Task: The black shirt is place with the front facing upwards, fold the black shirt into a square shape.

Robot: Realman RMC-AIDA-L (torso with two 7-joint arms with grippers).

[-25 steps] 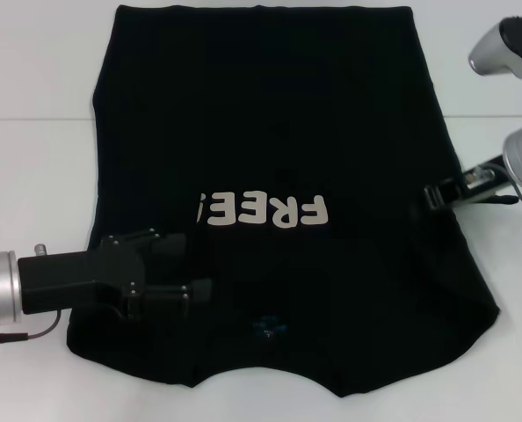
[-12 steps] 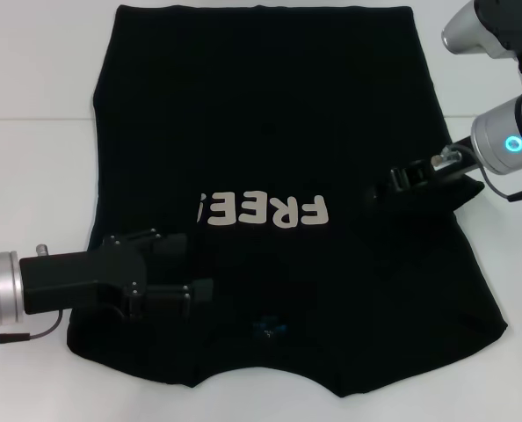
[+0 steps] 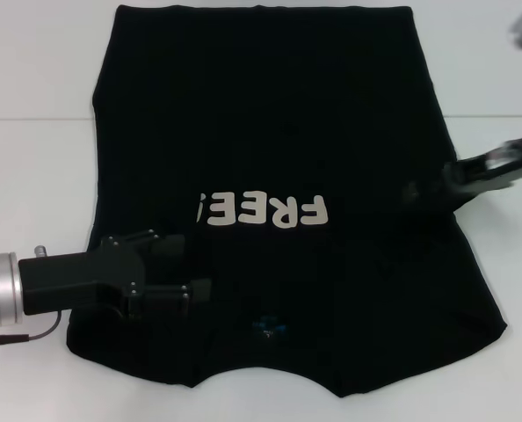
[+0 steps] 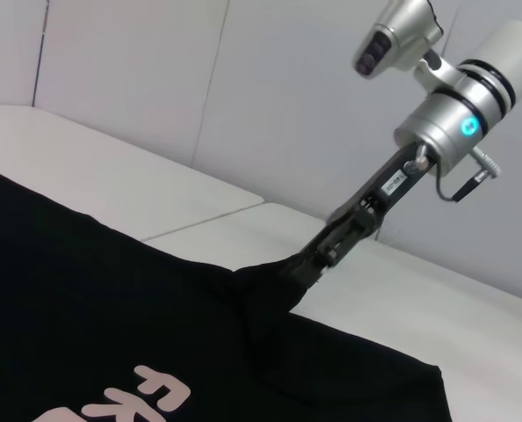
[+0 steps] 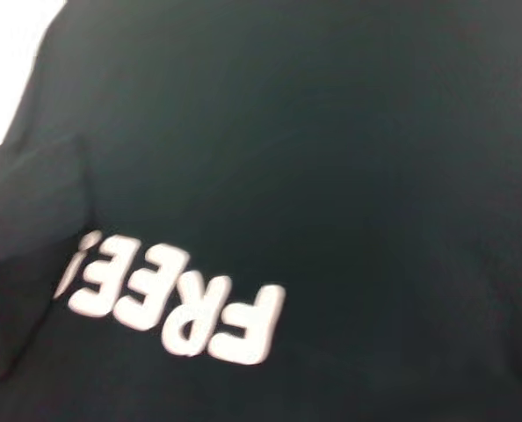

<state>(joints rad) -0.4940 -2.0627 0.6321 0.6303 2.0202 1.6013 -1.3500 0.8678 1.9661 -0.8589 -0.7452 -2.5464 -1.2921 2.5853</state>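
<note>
The black shirt (image 3: 270, 114) lies flat on the white table (image 3: 32, 167), with the cream letters "FREE!" (image 3: 265, 211) facing up and the blue neck label (image 3: 268, 328) near the front edge. Its left side is folded inward and covers part of the "!". My left gripper (image 3: 177, 264) rests open over the shirt's front left part. My right gripper (image 3: 424, 191) is at the shirt's right side. In the left wrist view the right gripper (image 4: 309, 264) lets go of the cloth, which still rises in a small peak. The right wrist view shows the shirt (image 5: 331, 132) and the letters.
Bare white table lies to the left, right and front of the shirt. A seam line in the table (image 3: 498, 116) runs across in the upper third of the head view.
My right gripper first carried the shirt's right edge inward, then drew back toward the right. The shirt's front right hem shifted slightly outward. My left arm has not moved.
</note>
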